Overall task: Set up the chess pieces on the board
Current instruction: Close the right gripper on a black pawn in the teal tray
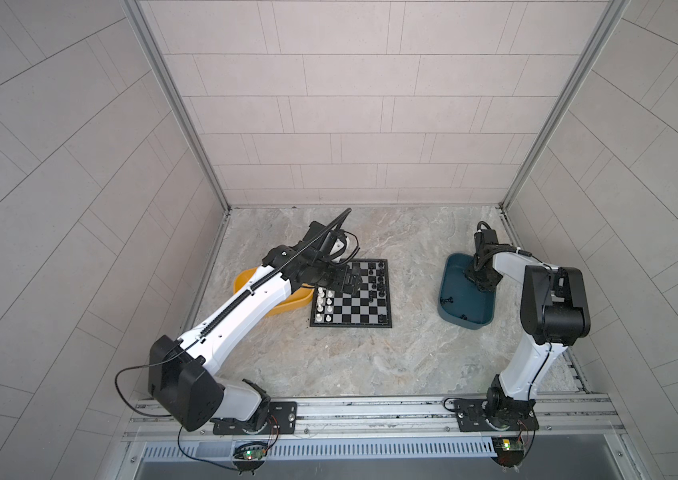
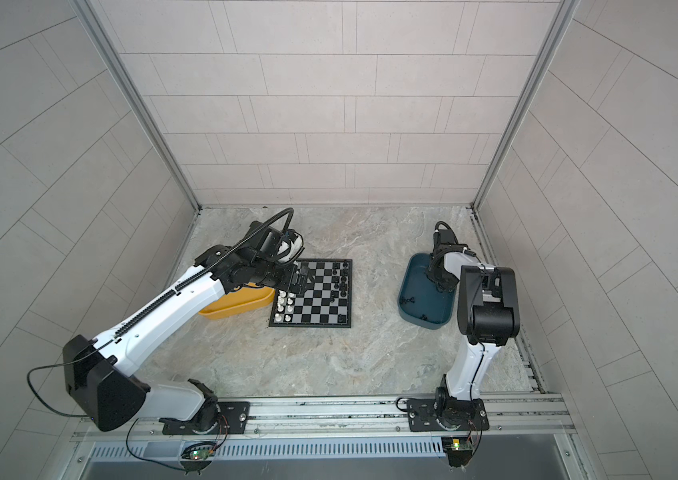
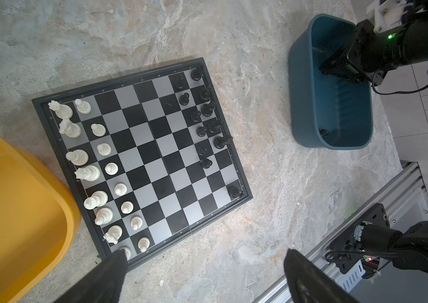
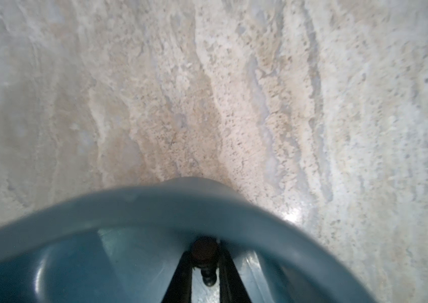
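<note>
White pieces (image 3: 88, 173) all set, left of board (image 3: 155, 168); black pieces (image 3: 207, 109) incomplete. Right gripper (image 4: 205, 265) clamps black piece (image 4: 204, 251) in teal tray (image 4: 129, 210); left gripper (image 3: 206, 252) apart.

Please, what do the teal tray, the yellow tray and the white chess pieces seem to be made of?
Teal tray: likely moulded plastic, semi-matt; rounded corners, soft sheen.
Yellow tray: likely plastic too, smooth, slightly glossy; one-piece rounded rim.
White chess pieces: probably plastic, glossy; small highlights, uniform ivory colour.
</note>
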### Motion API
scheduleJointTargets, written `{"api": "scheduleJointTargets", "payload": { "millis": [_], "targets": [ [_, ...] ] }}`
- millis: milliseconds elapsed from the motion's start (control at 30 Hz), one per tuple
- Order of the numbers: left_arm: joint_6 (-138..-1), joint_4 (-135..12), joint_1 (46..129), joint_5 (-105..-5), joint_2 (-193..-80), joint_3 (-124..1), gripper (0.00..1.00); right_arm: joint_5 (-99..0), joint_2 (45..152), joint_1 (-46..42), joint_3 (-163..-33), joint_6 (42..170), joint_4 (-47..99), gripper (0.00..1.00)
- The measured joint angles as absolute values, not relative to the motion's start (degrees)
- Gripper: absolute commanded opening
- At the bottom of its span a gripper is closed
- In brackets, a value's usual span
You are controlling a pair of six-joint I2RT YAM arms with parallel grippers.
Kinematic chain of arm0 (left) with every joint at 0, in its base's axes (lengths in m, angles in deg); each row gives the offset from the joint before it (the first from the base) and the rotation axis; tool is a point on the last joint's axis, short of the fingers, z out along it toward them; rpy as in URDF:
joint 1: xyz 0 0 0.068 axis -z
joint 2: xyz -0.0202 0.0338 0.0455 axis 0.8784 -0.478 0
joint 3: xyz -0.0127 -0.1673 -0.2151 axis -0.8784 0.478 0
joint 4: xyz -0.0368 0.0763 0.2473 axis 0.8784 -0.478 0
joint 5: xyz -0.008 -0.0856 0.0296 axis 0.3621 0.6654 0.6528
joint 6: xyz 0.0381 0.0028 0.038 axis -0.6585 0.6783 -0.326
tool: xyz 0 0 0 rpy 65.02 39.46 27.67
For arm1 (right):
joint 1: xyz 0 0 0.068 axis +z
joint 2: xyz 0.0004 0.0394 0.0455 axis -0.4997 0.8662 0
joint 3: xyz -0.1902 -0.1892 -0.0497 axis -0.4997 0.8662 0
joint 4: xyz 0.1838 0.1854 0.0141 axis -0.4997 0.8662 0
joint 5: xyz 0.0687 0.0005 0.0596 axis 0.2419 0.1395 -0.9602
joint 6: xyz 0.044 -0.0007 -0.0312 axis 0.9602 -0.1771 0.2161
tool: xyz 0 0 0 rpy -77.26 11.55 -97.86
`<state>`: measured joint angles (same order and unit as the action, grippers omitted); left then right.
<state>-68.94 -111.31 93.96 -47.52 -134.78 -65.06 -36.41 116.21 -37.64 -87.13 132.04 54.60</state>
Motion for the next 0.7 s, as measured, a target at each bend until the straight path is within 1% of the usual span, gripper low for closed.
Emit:
{"api": "scheduleJointTargets", "payload": {
  "millis": [133,367,433,500,533,567,633,700],
  "targets": [
    [-68.89,-111.29,93.69,-47.25,-134.78,-65.06,1.0,-37.18,115.6,-37.66,-86.1,131.19,53.44,0.01],
    [-68.81,-111.05,93.58,-46.55,-134.78,-64.62,1.0,-40.19,111.2,-36.09,-80.27,130.73,51.6,0.01],
    [-68.81,-111.05,93.58,-46.44,-134.78,-64.45,1.0,-41.07,109.48,-34.47,-78.45,130.62,52.08,0.08],
    [-68.79,-111.05,93.58,-46.27,-134.78,-64.38,1.0,-42.23,108.49,-33.01,-77.8,130.03,53.48,0.12],
    [-68.79,-111.03,93.56,-46.2,-134.78,-64.38,1.0,-42.64,108.45,-32.59,-77.88,129.66,54.09,0.17],
    [-68.79,-111.03,93.54,-46.12,-134.78,-64.38,1.0,-42.82,108.43,-32.31,-78.25,129.04,55.03,0.21],
    [-68.79,-111.0,93.45,-45.99,-134.78,-64.34,1.0,-42.88,108.43,-32.29,-79.48,127.84,57.22,0.26],
    [-68.79,-110.96,93.37,-45.88,-134.78,-64.25,1.0,-42.88,108.45,-32.33,-81.31,127.01,59.82,0.33]
  ]
}}
